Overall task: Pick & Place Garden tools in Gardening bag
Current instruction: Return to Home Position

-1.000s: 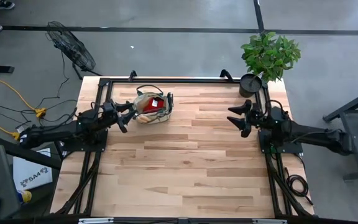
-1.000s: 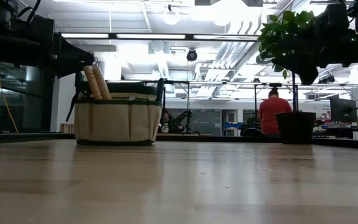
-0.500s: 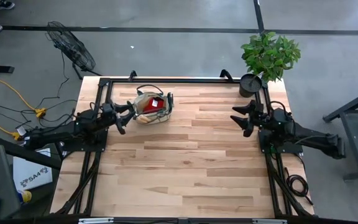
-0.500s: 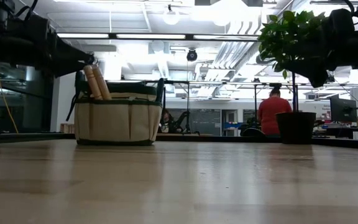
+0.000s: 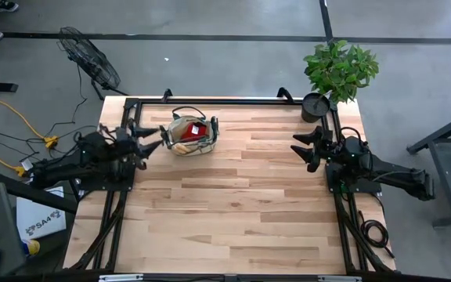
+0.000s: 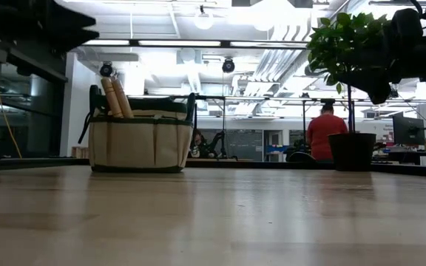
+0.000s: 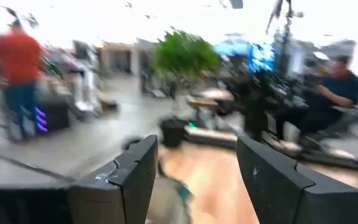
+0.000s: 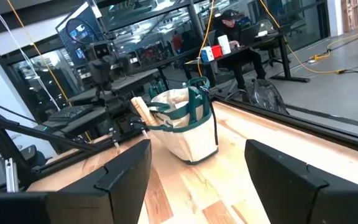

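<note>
Open tabletop [image 5: 233, 196] between gardening bag [image 5: 192, 136] and potted plant [image 5: 337, 70]

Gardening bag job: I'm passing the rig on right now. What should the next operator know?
Left claw: open, empty, raised close beside the bag.
Right claw: open, empty, at the table's right side, near the plant.
Bag: upright on the left arm's side of the table; two wooden handles stick out of its top.
Done: no tool lies loose on the table, so packing looks finished.
Left: bring both arms home.
</note>
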Robot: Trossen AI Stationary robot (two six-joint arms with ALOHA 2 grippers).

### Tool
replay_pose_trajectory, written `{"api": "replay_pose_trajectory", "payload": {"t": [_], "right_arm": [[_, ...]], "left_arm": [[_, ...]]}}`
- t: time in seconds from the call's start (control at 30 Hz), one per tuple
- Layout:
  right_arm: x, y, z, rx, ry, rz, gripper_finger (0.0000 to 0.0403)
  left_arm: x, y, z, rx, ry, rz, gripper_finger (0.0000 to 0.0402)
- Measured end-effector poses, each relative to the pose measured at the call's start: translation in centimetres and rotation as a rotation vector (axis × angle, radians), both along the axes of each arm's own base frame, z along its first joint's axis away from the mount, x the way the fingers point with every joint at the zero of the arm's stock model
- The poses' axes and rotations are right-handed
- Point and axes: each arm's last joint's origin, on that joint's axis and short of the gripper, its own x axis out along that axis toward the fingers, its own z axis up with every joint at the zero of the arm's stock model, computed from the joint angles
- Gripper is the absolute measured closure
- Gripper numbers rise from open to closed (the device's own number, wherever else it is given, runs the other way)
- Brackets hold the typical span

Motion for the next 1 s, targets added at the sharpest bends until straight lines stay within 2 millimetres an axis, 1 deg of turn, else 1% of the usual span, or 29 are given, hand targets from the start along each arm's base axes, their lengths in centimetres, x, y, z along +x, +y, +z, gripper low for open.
{"api": "replay_pose_trajectory", "payload": {"t": [0.07,0.17,0.4,0.53,0.77,0.9,1.0], "right_arm": [[0.0,0.0,0.0,0.000,0.001,0.004,0.0151],[0.0,0.0,-0.1,-0.005,0.017,0.004,0.0151],[0.1,0.1,-0.6,-0.011,0.034,0.011,0.0151],[0.2,0.4,-0.5,-0.016,0.031,-0.003,0.0151],[0.2,0.6,-0.7,-0.012,0.043,-0.030,0.0151],[0.2,0.6,-0.7,-0.012,0.043,-0.042,0.0151],[0.2,0.6,-0.7,-0.022,0.048,-0.037,0.0151]], "left_arm": [[0.1,-0.1,-0.5,-0.038,0.043,-0.049,0.0188],[0.4,0.0,-1.5,-0.096,0.090,-0.047,0.0188],[1.5,0.2,-3.9,-0.143,0.019,-0.053,0.0188],[2.0,0.2,-5.3,-0.156,0.018,-0.049,0.0188],[2.2,-0.6,-5.8,-0.171,0.028,-0.056,0.0188],[2.2,-1.2,-6.4,-0.179,0.081,-0.026,0.0188],[2.2,-1.6,-6.5,-0.137,0.103,-0.009,0.0188]]}}
